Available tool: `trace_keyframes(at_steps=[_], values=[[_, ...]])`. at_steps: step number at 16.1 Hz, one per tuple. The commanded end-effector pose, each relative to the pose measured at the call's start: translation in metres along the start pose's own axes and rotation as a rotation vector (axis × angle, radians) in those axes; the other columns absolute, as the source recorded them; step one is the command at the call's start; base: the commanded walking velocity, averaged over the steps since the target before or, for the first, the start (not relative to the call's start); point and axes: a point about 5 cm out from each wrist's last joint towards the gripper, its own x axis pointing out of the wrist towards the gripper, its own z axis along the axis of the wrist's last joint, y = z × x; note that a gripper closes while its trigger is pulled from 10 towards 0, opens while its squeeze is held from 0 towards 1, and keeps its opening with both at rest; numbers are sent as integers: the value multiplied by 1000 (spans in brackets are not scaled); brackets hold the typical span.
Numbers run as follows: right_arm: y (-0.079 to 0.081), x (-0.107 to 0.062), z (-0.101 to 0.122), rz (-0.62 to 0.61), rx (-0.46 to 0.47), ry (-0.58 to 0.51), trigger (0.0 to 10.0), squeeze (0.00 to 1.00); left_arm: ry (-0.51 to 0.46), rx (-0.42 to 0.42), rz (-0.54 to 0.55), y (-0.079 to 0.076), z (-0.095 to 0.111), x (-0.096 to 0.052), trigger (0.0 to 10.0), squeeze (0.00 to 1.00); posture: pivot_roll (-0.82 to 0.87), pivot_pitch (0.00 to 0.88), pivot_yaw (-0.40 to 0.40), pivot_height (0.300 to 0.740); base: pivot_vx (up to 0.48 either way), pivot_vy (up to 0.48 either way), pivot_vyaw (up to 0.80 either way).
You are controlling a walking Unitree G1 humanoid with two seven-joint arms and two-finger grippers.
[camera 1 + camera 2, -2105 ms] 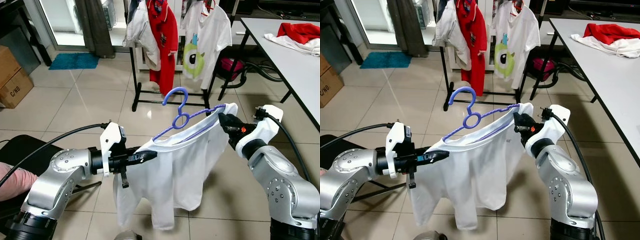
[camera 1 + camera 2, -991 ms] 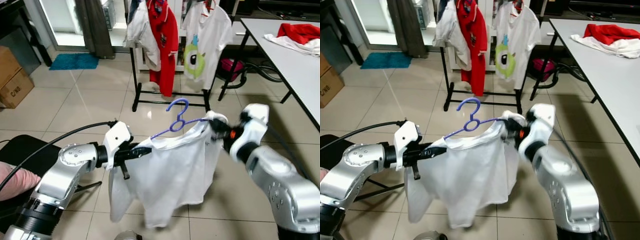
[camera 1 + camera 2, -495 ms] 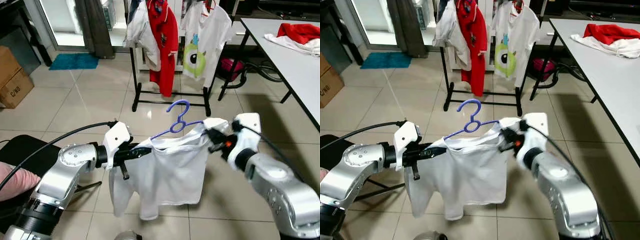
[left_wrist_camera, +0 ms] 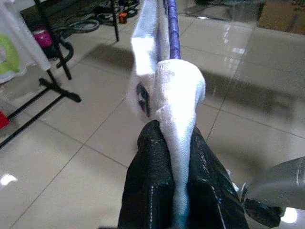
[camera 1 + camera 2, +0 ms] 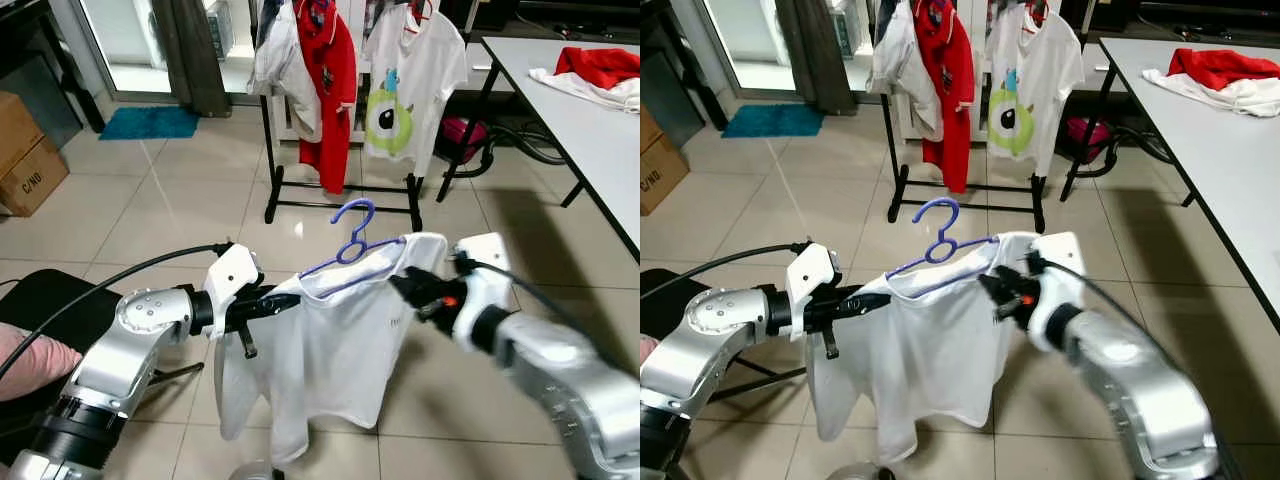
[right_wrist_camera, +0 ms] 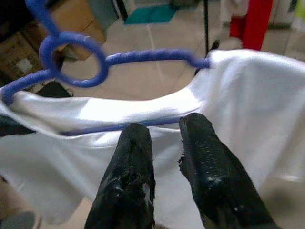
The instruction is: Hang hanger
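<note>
Left fingers (image 4: 152, 191) on shirt (image 5: 320, 370) (rack (image 5: 340, 205) beyond)

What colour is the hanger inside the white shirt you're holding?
Purple-blue; the hanger shows best in the right wrist view, its loop and bar above the white shirt.

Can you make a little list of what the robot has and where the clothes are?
held thing: white shirt on a purple hanger
left gripper: shut on the shirt's shoulder
right gripper: open, close to the shirt's other side
clothes rack: ahead on the tile floor, with red and white shirts hanging
table: to the right, with red and white clothes
</note>
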Motion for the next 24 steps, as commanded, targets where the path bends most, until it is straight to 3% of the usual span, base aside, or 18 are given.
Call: trace_keyframes(at_steps=[1,3,5,6,10,12,15,18,20,22,24], values=[[-12,-7,12,-24,-42,-74,10000,1000,-33,40,-3,6,10,-5,0,0,15,24,15,740,0,0,0],[-17,-16,37,64,-121,-204,10000,1000,-37,69,-38,6,13,-8,0,0,12,19,17,740,0,0,0],[-15,-20,50,188,-239,-223,10000,1000,-35,117,-86,5,14,-11,0,0,12,14,18,740,0,0,0],[-8,-21,51,315,-284,-201,10000,0,-49,129,-80,7,16,-12,0,0,14,9,15,740,0,0,0],[3,-17,46,546,-400,-132,10000,0,-98,166,-111,3,25,-11,0,0,19,0,6,740,0,0,0],[2,-11,47,601,-449,-110,10000,0,-129,176,-133,0,28,-11,0,0,21,0,0,740,0,0,0],[-5,3,58,598,-516,-133,10000,0,-130,172,-174,-7,28,-10,0,0,30,0,-13,740,0,0,0],[-14,-4,63,632,-536,-111,10000,0,-102,160,-146,-4,22,-12,0,0,33,0,-20,740,0,0,0],[-25,-11,52,653,-578,-7,10000,0,-98,148,-139,-3,19,-14,0,0,32,0,-19,740,0,0,0],[-45,-12,50,544,-586,6,10000,0,-101,132,-156,-4,19,-15,0,0,27,0,-15,740,0,0,0],[-50,-12,52,526,-566,0,10000,0,-105,126,-175,-6,19,-15,0,0,24,0,-11,740,0,0,0]])
